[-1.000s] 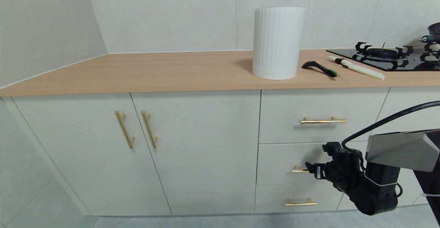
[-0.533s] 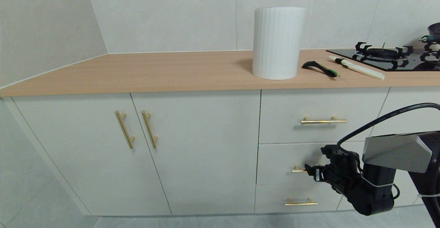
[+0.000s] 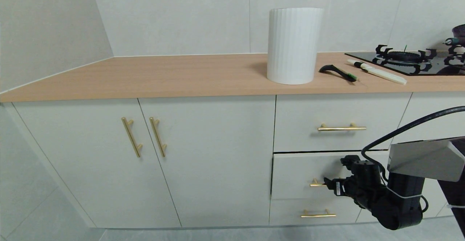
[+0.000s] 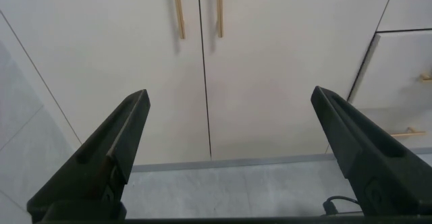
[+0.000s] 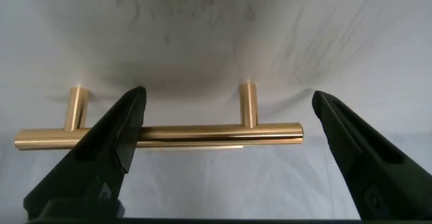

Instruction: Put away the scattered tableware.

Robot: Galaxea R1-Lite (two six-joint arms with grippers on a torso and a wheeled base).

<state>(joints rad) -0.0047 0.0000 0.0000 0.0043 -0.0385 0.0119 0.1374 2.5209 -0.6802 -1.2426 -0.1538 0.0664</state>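
Gleaming gold bar handle (image 5: 158,135), white drawer (image 3: 294,172)

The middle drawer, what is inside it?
Only a thin dark gap shows above the middle drawer, which stands slightly out. Its front covers the inside, so any contents cannot be seen.

On the countertop (image 3: 163,76) I see the canister (image 3: 294,45), the peeler (image 3: 336,71) just right of it, then the knife (image 3: 377,72) and hob (image 3: 403,61); below, my right gripper (image 3: 327,182) fronts the middle drawer handle (image 3: 316,185).

Gas hob (image 3: 403,56); perhaps a pot (image 3: 459,30).
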